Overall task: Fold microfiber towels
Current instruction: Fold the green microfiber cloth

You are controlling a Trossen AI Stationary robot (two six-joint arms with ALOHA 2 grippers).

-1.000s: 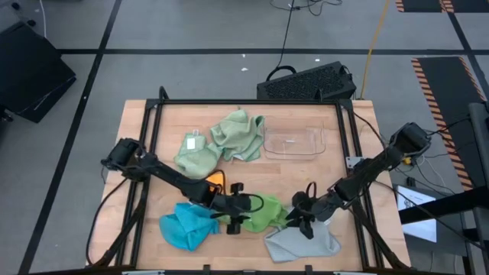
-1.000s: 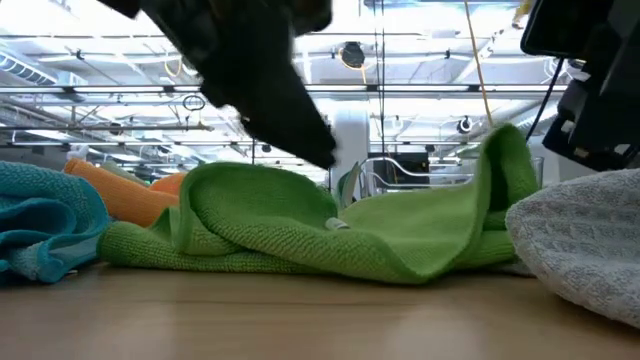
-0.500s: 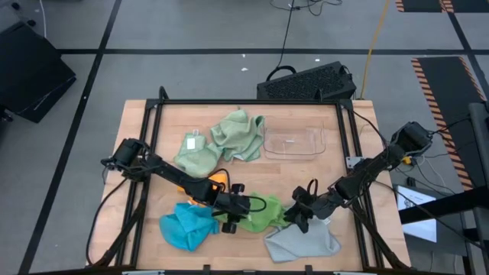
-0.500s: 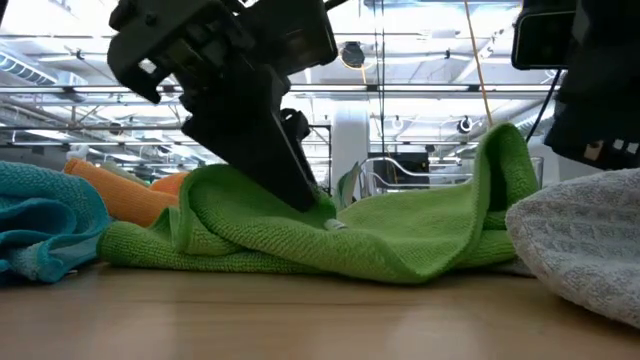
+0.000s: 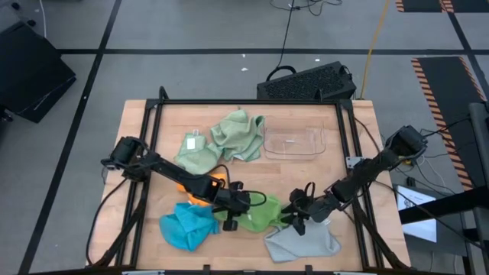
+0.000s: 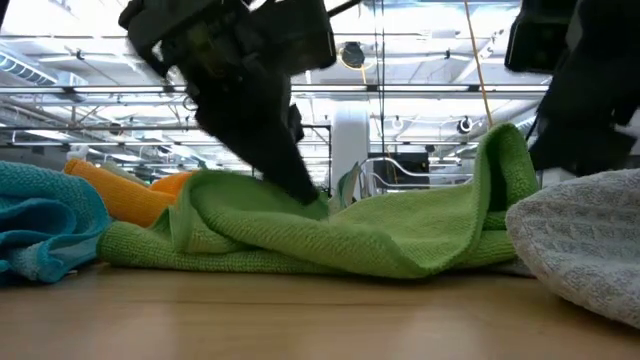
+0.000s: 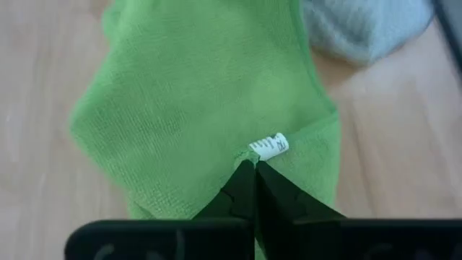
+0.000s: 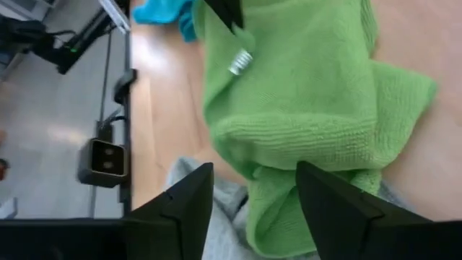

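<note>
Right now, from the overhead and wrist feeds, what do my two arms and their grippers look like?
Both arms are dark, slim and jointed, with thin black cables looping beside the wrists. The left gripper has two black fingers tapering to narrow tips. The right gripper has two broader, black wedge-shaped fingers. No coloured markings show on either.
</note>
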